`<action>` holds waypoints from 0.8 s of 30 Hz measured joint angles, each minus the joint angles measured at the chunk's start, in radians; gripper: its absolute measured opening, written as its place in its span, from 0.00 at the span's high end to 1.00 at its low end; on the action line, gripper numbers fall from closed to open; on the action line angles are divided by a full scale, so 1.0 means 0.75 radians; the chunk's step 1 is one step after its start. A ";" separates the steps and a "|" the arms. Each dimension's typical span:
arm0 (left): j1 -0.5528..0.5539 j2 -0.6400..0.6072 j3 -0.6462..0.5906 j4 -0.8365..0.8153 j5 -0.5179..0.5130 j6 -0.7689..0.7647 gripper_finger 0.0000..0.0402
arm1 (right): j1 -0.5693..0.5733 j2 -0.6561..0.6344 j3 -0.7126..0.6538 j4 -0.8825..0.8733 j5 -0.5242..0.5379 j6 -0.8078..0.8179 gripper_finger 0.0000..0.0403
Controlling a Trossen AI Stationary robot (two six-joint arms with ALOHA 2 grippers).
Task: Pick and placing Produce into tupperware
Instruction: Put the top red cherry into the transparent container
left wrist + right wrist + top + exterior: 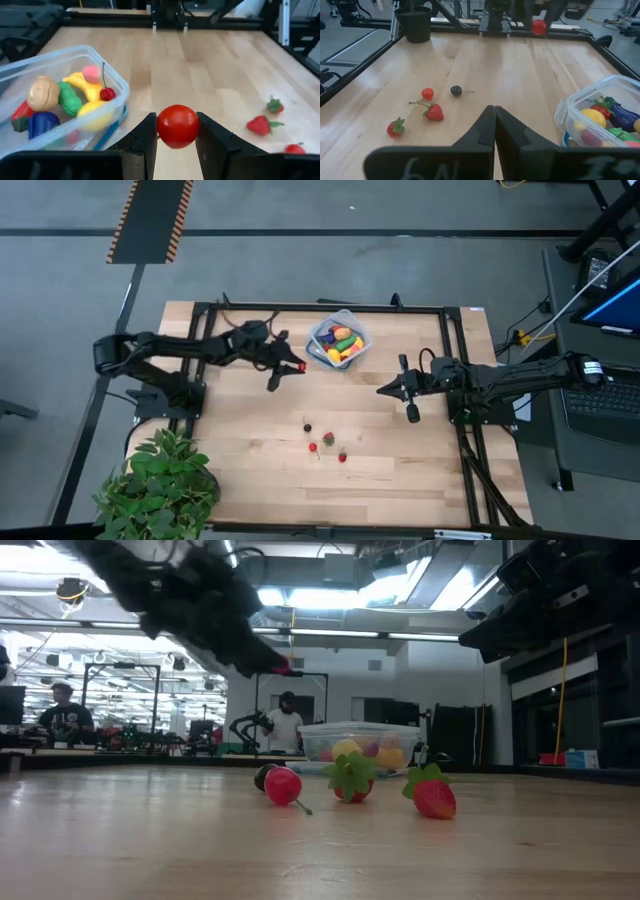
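Observation:
A small round red produce piece [177, 126] sits between the fingers of my left gripper [295, 366], above the table just left of the tupperware [362, 332]. The clear tupperware [119, 85] holds several pieces: yellow, green, blue, tan and red. On the bare wood nearer the front lie a dark berry [307, 426], a red cherry [313, 447] and two strawberries [328, 439] [342, 456], each resting on its side. My right gripper [385, 390] hangs shut over the table's right part, with nothing in it. My left gripper pinches the red round piece by its two opposite sides [162, 127] between its two fingers. The fingers come from the table's left, slanting slightly down. The piece is lifted clear of the table.
A leafy potted plant [160, 485] stands at the near left corner. A black frame [445, 350] runs along the table's far and right sides. People show in the room beyond the table [285, 720]. Bare wood lies between the loose berries and the tupperware.

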State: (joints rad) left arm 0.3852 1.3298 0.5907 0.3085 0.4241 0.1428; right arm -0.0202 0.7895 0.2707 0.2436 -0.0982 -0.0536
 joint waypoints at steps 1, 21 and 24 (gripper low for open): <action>0.010 0.030 0.037 -0.028 0.014 0.018 0.75 | 0.000 0.000 0.000 0.000 0.000 0.000 0.98; 0.126 0.534 0.883 -0.990 0.031 0.414 0.75 | 0.000 0.000 0.000 -0.001 0.000 -0.003 0.98; 0.137 0.586 0.983 -1.062 0.021 0.451 0.75 | 0.000 0.000 0.000 -0.001 0.000 -0.004 0.98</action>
State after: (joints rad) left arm 0.4880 1.7692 1.3281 -0.4878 0.4398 0.4813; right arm -0.0203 0.7895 0.2707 0.2428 -0.0982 -0.0563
